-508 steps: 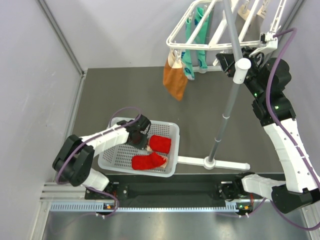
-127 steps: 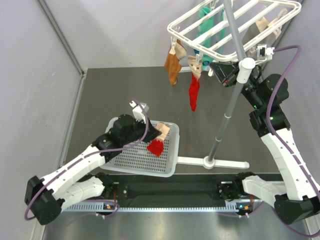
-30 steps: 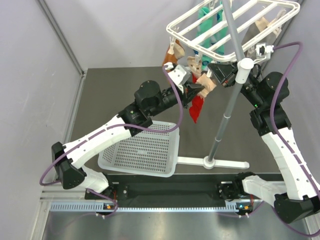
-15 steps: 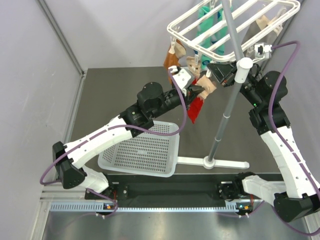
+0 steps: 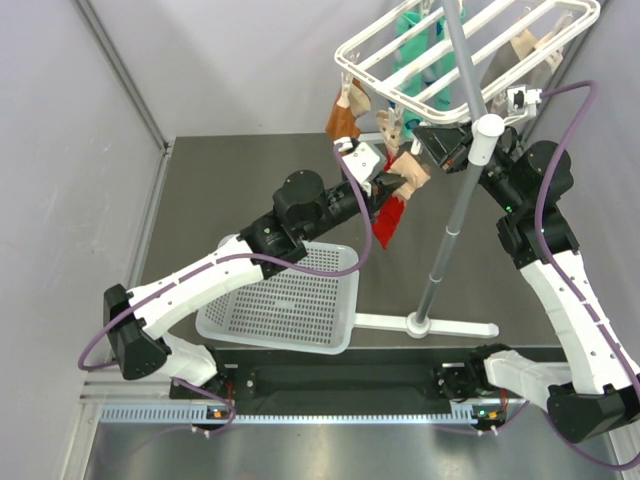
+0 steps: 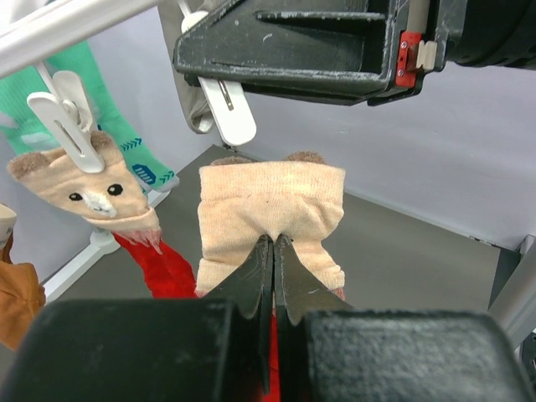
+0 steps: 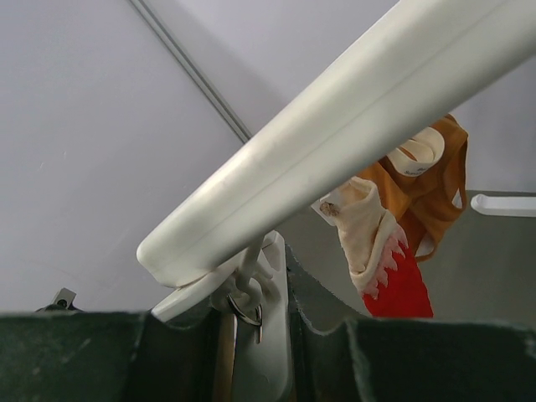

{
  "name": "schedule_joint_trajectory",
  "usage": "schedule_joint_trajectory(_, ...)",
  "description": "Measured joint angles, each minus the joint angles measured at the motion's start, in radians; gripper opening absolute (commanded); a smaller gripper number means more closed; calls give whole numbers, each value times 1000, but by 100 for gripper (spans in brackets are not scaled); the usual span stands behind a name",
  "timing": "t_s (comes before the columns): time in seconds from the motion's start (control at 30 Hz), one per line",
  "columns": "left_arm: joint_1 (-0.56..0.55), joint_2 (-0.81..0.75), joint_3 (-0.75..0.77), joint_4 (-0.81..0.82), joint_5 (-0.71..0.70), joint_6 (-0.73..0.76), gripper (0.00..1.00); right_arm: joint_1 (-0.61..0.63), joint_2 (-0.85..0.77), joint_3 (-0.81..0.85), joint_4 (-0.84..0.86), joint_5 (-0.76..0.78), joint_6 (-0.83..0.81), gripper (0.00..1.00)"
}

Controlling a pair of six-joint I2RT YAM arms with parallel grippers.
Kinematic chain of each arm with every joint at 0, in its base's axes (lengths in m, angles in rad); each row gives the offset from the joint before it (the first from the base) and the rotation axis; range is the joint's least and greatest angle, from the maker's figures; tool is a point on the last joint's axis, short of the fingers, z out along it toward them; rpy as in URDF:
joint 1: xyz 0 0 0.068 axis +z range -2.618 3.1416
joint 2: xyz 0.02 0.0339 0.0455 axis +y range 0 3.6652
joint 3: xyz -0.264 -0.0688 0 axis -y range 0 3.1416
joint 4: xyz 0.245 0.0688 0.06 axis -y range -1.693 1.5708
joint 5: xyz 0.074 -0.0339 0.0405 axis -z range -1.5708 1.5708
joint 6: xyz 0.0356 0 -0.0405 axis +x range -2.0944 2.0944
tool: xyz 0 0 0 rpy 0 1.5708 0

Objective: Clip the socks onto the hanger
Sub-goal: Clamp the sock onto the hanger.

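Left gripper (image 6: 272, 244) pinched shut on red sock (image 6: 270, 205), at its tan cuff. Right gripper (image 7: 258, 327) squeezes hanger (image 7: 360, 126) clip (image 7: 270, 276). Orange-brown sock (image 7: 435, 197) label: print unreadable.

The left tool (image 5: 393, 182) has risen from the basket (image 5: 270, 300) to just under the hanger (image 5: 372, 33), pinching the second red sock (image 5: 412, 168) by its tan cuff. The first red sock (image 5: 388, 225) now hangs clipped there.

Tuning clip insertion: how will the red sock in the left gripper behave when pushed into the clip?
Likely floppy: the sock puckers where the left gripper pinches it. Probably light, since that small pinch carries it. Its free edge may fold against the clip rather than push in.
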Motion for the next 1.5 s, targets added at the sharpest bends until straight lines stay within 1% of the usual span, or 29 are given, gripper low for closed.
schedule_joint_trajectory(0.33, -8, 1, 1, 29, -4, 3, 0, 0, 1, 0, 0, 0, 0, 0)
schedule_joint_trajectory(0.9, -19, 54, 58, 66, -34, 22, 0, 0, 0, 0, 0, 0, 1, 0)
schedule_joint_trajectory(1.07, -26, 62, 59, 66, -46, 28, 0, 0, -5, 0, 0, 0, 5, 3)
schedule_joint_trajectory(1.13, -27, 62, 62, 67, -47, 29, 0, 0, -6, 0, -1, 0, 8, 5)
schedule_joint_trajectory(1.27, -30, 62, 67, 69, -50, 32, 0, 0, -9, 0, -1, 0, 10, 12)
schedule_joint_trajectory(1.37, -31, 62, 73, 70, -52, 33, 0, 0, -11, 0, -1, 0, 11, 20)
schedule_joint_trajectory(1.4, -31, 63, 76, 70, -53, 32, 0, 0, -11, 0, -1, 0, 11, 25)
schedule_joint_trajectory(1.47, -31, 63, 79, 70, -53, 32, 0, 0, -11, 0, -3, 1, 11, 30)
schedule_joint_trajectory(1.5, -31, 63, 80, 71, -53, 32, 0, 0, -12, -1, -7, 1, 11, 35)
